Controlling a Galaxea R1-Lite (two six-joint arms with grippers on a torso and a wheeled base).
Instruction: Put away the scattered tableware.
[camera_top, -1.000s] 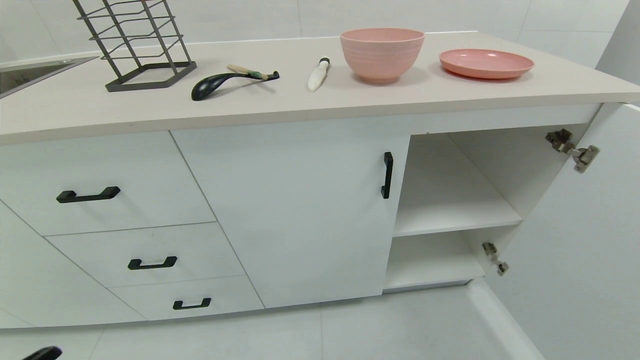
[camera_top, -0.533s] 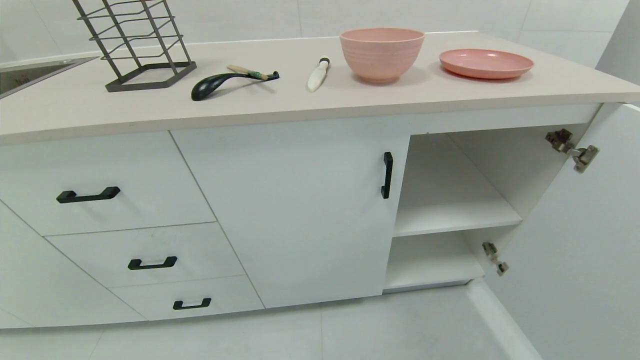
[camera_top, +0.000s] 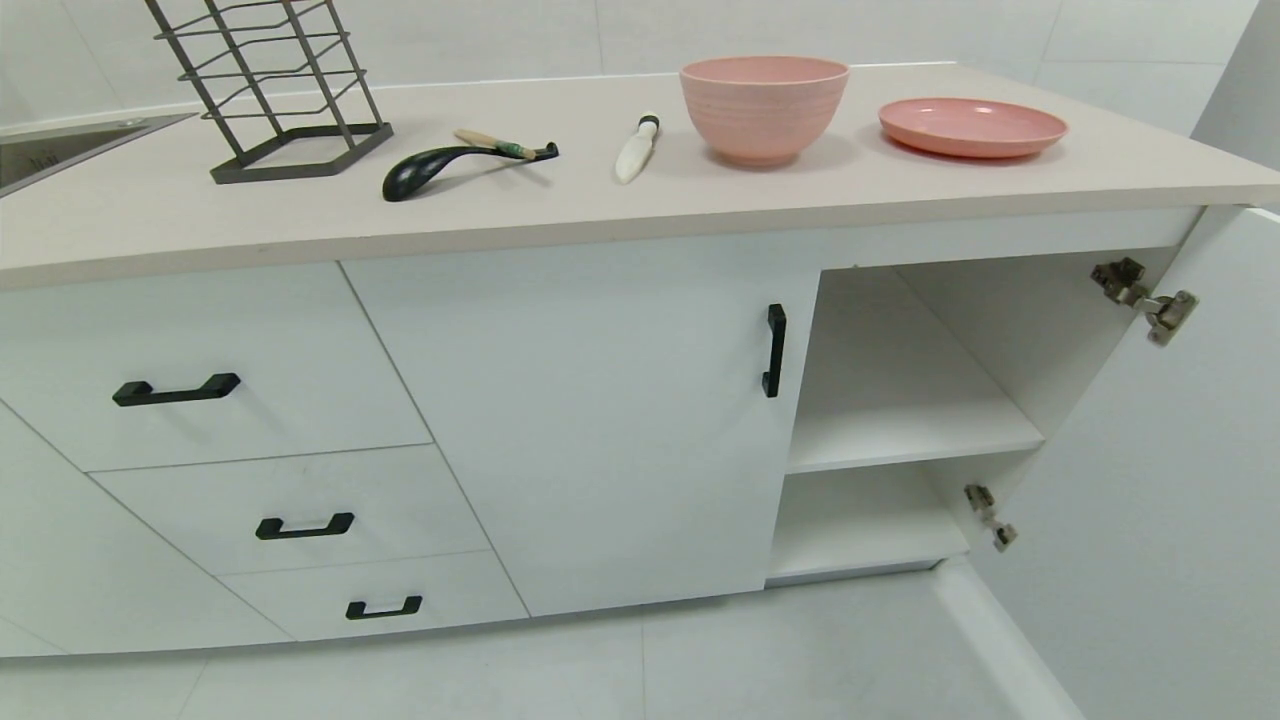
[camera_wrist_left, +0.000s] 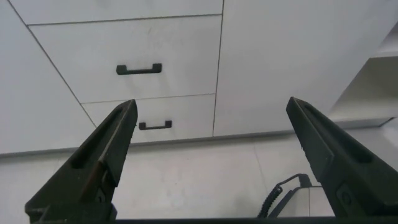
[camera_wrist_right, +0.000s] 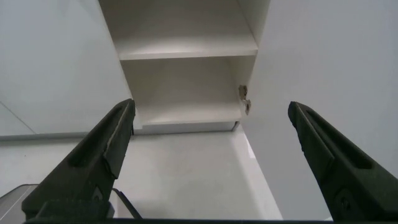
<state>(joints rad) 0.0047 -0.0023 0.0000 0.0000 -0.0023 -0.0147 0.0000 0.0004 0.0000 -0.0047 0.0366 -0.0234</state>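
Observation:
On the beige countertop stand a pink bowl and, to its right, a pink plate. Left of the bowl lie a white-handled knife, a black ladle-like spoon and a small wooden-handled brush resting on it. My left gripper is open, low down in front of the lower drawers. My right gripper is open too, low before the open cupboard's shelves. Nothing is between either pair of fingers.
A dark wire rack stands at the counter's back left, beside a sink. Below are three drawers with black handles, a closed door and an open cupboard whose door swings out at right.
A dark gripper tip at the head view's lower left corner has dropped out of sight. Nothing on the counter has moved.

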